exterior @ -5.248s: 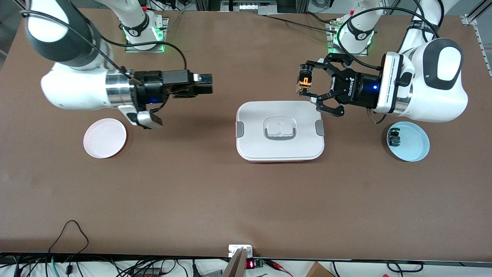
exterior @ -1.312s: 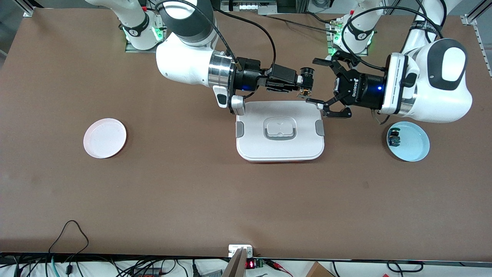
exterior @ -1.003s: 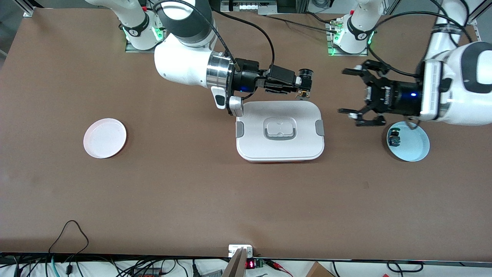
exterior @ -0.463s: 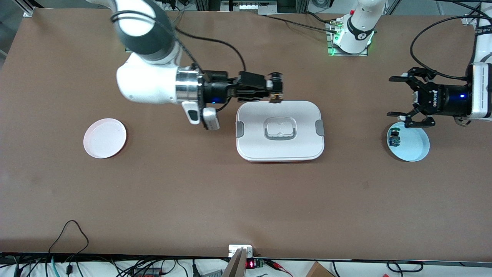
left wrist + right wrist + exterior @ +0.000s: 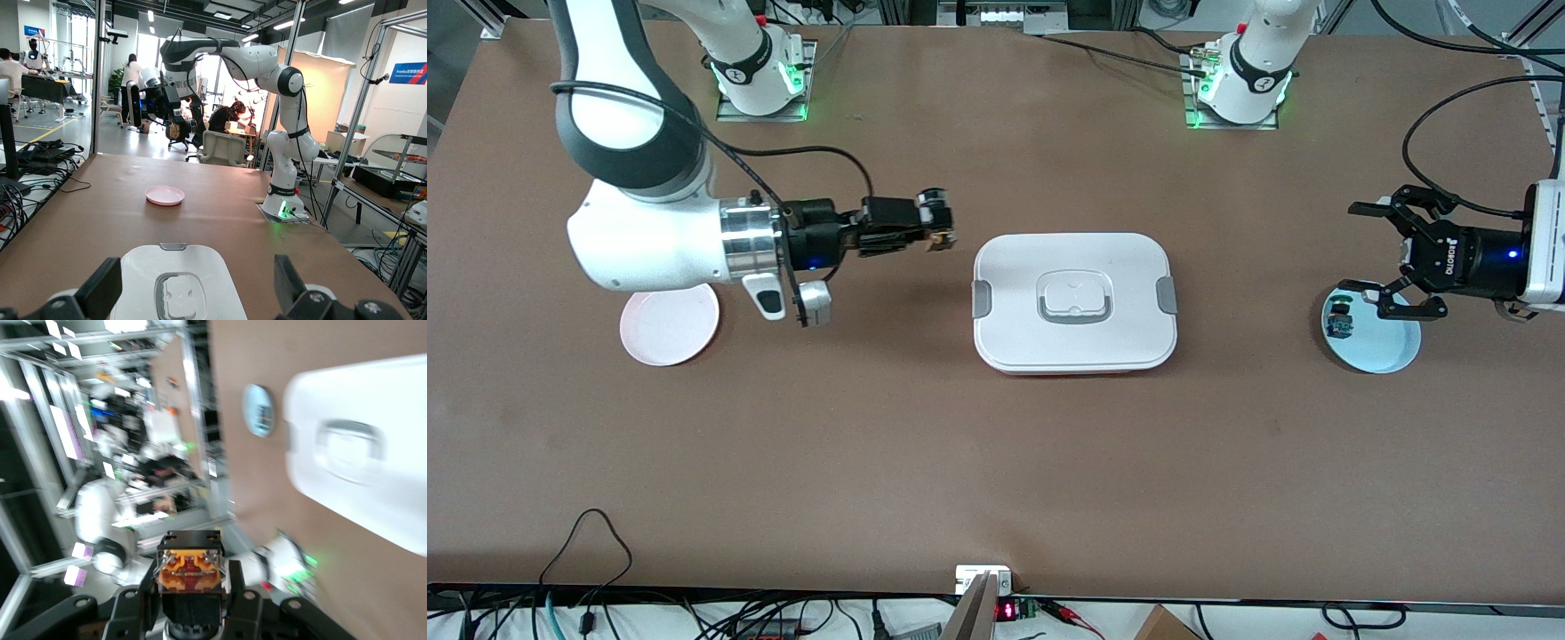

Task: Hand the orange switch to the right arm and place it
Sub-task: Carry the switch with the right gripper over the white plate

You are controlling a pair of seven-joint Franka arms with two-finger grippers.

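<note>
Front view, right arm [image 5: 645, 240]: reaches in level from its end of the worktop [image 5: 996, 462], forearm lying over the pink plate's rim, wrist ring shining.
Front view, right gripper [image 5: 934, 225]: over bare worktop between the pink plate [image 5: 667, 333] and the white lidded box [image 5: 1074, 302]; jaws clenched on the orange switch [image 5: 935, 220], black head up (orange body barely showing).
Front view, left gripper [image 5: 1387, 258]: held level over the rim of the blue plate [image 5: 1383, 351] at the left arm's end; claw jaws spread wide, grasping nothing.
Front view, containers: the white lidded box sits mid-worktop with its lid on, grey clips at both ends; the blue plate holds a small blue-bodied switch [image 5: 1337, 318]; the pink plate's visible part is bare.
Left wrist view: the left gripper's fingertips [image 5: 100, 293] stand well apart at the frame's edge, the white lidded box [image 5: 177, 283] and the pink plate [image 5: 165, 195] on the worktop ahead, and the right arm [image 5: 220, 60] raised above.
Right wrist view: the orange switch [image 5: 189, 571] sits between the right gripper's fingers [image 5: 137, 603], its orange body facing the lens; the white lidded box [image 5: 360, 447] and blue plate [image 5: 258, 411] are blurred.
</note>
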